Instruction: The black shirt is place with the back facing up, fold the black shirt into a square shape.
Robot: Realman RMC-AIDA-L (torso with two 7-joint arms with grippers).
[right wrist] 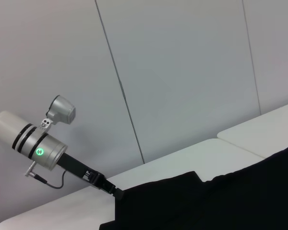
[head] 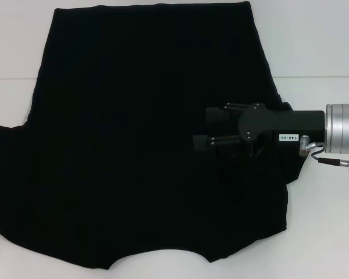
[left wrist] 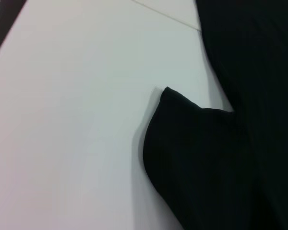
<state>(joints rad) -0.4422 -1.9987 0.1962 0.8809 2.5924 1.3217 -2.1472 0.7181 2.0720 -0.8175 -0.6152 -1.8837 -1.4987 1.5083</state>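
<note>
Right sleeve of the black shirt point(head: 139, 145) lies below the spread-fingered right gripper point(head: 202, 128); remaining folds pending.

Black shirt point(head: 134, 145) hem in full view

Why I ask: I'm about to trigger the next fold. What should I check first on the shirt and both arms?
1. Black shirt spread on the table, no print showing: ok.
2. Right pincer over the shirt's right part, fingers apart: ok.
3. No cloth caught in the right pincer: ok.
4. Left sleeve folded inward: not ok, it lies spread out to the side.
5. Left pincer at the shirt's edge, out of the head view: ok.
</note>
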